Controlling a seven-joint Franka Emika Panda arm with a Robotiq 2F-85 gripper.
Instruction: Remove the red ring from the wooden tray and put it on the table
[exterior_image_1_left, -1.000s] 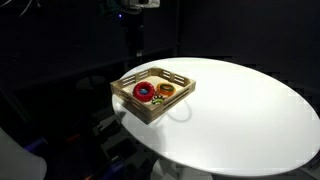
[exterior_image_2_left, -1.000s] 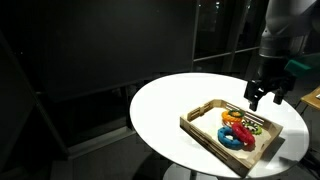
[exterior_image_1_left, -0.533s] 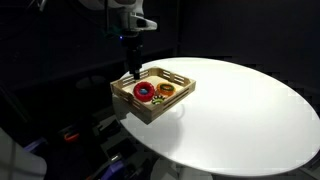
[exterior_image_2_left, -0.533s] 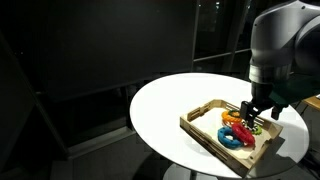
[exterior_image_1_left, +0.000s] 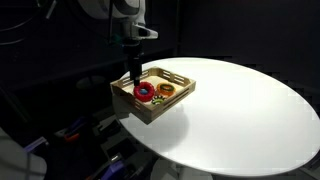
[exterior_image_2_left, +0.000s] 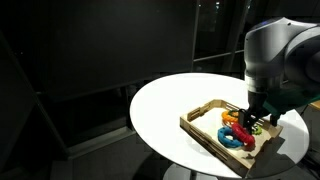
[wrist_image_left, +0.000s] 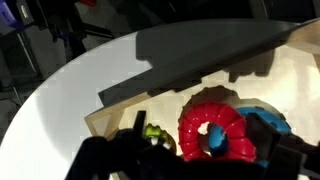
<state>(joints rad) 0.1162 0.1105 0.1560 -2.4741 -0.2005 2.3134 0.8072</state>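
Note:
The red ring (exterior_image_1_left: 145, 92) lies in the wooden tray (exterior_image_1_left: 168, 70), which sits at the edge of the white round table (exterior_image_1_left: 240, 110). My gripper (exterior_image_1_left: 133, 77) is open and reaches down into the tray at the red ring. In the wrist view the red ring (wrist_image_left: 212, 130) lies between my dark fingers (wrist_image_left: 200, 165), overlapping a blue ring (wrist_image_left: 268, 130). In the exterior view from the opposite side my gripper (exterior_image_2_left: 250, 119) hangs over the red ring (exterior_image_2_left: 236, 128) in the tray (exterior_image_2_left: 200, 126). I cannot tell whether the fingers touch the ring.
An orange ring (exterior_image_1_left: 166, 91) lies beside the red one. A blue ring (exterior_image_2_left: 232, 141) and a small green piece (wrist_image_left: 153, 132) are also in the tray. The white table top (exterior_image_2_left: 165, 105) stretches beyond the tray. Dark surroundings lie past the table edge.
My gripper has come down from above the tray's far side into the tray, close over the red ring. The rings and tray have not moved.

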